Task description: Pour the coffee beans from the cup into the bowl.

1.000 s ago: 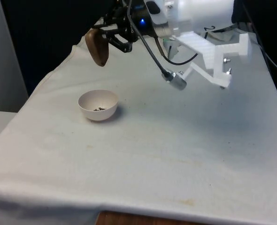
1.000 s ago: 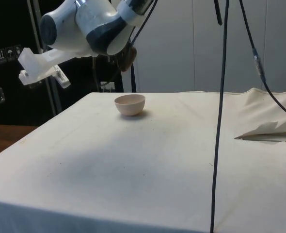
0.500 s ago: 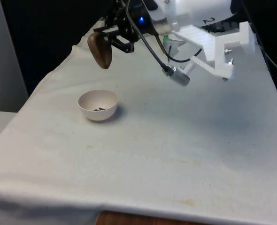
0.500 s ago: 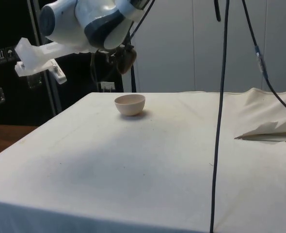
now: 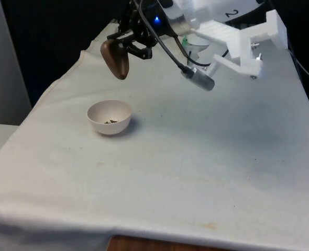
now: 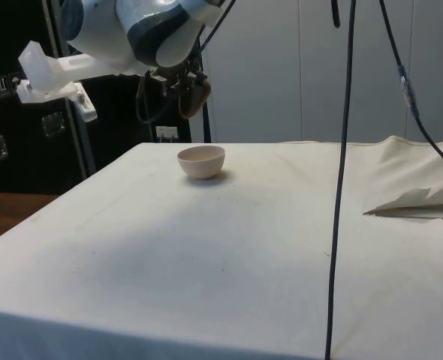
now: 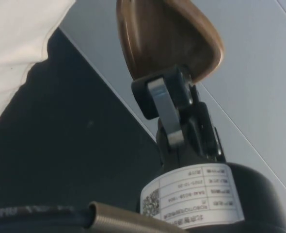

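Note:
A brown cup (image 5: 115, 58) hangs tipped over in the air, held by my gripper (image 5: 129, 44), which is shut on its rim. It is above and a little behind the white bowl (image 5: 109, 116) on the cloth. The bowl holds a few dark coffee beans (image 5: 111, 121). From the side, the cup (image 6: 194, 98) hangs above the bowl (image 6: 201, 161). In the wrist view a black finger (image 7: 165, 97) clamps the cup (image 7: 162, 36) at its edge.
The white table cloth (image 5: 186, 157) stretches wide around the bowl. A grey cylinder on a black cable (image 5: 198, 79) dangles under the arm. A thick black cable (image 6: 340, 180) hangs down in the side view, and the cloth is rumpled at the right there (image 6: 420, 199).
The arm has lowered and swung slightly; the cup has shifted a little towards the front view's right and tilted further upright. The bowl and its beans are as before.

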`<move>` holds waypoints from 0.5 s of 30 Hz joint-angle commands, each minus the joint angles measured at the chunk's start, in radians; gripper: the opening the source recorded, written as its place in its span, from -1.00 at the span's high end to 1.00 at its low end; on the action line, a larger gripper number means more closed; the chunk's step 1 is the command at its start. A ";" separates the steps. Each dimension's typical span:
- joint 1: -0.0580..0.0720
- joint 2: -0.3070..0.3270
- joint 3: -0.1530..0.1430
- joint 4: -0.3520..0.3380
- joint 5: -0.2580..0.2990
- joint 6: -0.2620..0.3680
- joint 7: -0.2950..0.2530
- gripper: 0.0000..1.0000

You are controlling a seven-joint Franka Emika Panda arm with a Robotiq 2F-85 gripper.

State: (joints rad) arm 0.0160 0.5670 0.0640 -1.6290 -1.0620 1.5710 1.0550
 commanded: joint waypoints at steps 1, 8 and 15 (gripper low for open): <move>-0.009 -0.010 0.005 -0.008 0.013 0.021 -0.006 1.00; -0.016 -0.014 0.002 -0.007 0.040 0.052 -0.011 1.00; -0.025 -0.017 -0.004 -0.008 0.064 0.088 -0.017 1.00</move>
State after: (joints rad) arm 0.0000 0.5590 0.0540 -1.6290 -1.0060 1.6400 1.0450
